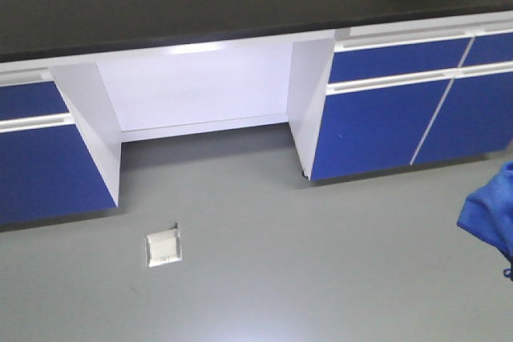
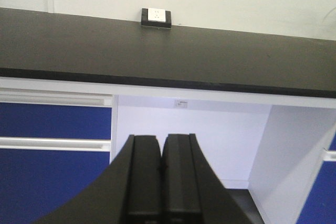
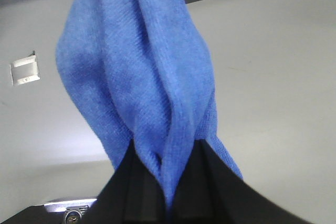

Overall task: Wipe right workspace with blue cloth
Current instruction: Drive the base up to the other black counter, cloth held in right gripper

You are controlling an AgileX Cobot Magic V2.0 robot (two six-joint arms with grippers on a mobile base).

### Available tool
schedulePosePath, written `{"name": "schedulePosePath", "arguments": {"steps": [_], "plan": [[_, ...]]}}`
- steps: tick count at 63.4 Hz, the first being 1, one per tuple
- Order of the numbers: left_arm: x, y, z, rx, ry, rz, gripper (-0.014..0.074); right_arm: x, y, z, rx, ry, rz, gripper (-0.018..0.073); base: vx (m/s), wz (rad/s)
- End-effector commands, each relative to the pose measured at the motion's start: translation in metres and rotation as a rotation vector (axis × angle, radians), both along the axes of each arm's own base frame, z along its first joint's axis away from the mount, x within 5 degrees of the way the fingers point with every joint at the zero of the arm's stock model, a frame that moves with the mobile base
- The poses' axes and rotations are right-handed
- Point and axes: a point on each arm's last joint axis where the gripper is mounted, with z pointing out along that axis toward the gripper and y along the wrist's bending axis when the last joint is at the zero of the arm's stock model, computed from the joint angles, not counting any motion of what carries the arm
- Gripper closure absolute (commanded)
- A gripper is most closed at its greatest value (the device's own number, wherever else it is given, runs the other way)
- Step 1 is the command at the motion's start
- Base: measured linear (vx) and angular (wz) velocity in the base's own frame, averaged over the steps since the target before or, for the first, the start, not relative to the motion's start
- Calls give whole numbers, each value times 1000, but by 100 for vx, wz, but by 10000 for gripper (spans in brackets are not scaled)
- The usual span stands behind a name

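My left gripper (image 2: 160, 148) has its two black fingers pressed flat against each other, pads meeting along one seam, closed on themselves. Going by its wrist camera, it points level and straight ahead. My right gripper (image 3: 167, 171) is tipped downward, with its jaws clamped on a bunched fold of the blue cloth (image 3: 136, 66), which spills out past the fingertips. On that side the fingers show only as dark wedges either side of the fabric. Both arms sit outside the front camera's frame, so I can't read their elbow or shoulder pose.
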Motion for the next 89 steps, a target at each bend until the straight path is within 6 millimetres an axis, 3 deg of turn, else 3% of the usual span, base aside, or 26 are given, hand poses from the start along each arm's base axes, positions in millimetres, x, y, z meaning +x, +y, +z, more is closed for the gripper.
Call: {"name": "schedulePosePath", "arguments": {"steps": [1, 89], "plan": [[0, -1, -2, -9, -70, -8, 602, 5, -1, 12, -11, -74, 2, 559, 39, 13], [0, -1, -2, -9, -70, -8, 602, 4, -1, 11, -11, -71, 2, 559, 37, 13]]}}
